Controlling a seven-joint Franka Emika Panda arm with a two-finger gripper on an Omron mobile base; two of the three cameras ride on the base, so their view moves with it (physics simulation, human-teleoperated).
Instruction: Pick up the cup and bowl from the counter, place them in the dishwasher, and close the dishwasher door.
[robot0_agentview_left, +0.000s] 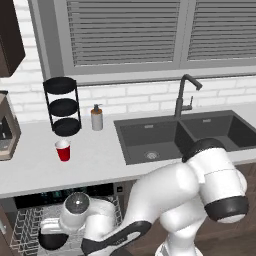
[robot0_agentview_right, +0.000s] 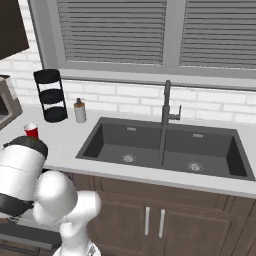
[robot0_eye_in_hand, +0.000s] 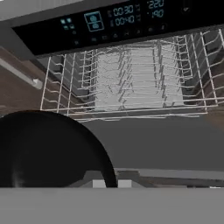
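Note:
The red cup (robot0_agentview_left: 63, 150) (robot0_agentview_right: 31, 131) stands upright on the light counter (robot0_agentview_left: 95, 160), left of the sink. Below the counter the dishwasher (robot0_eye_in_hand: 109, 19) is open, its lit black control strip above the white wire rack (robot0_eye_in_hand: 131, 78) (robot0_agentview_left: 25, 227). Its door (robot0_eye_in_hand: 170, 140) lies folded down as a flat grey panel in front of the rack. My arm reaches down to the left. My gripper (robot0_eye_in_hand: 112, 183) (robot0_agentview_left: 59, 231) is shut on the rim of the black bowl (robot0_eye_in_hand: 48, 148) (robot0_agentview_left: 51, 241), which hangs low over the rack's front. The bowl hides most of the fingertips.
A black three-tier stand (robot0_agentview_left: 62, 106) and a grey soap dispenser (robot0_agentview_left: 97, 118) stand at the back of the counter. The dark double sink (robot0_agentview_left: 150, 135) with its faucet (robot0_agentview_left: 182, 95) lies to the right. An appliance (robot0_agentview_left: 6, 130) sits at the far left. Brown cabinet doors (robot0_agentview_right: 150, 220) are under the sink.

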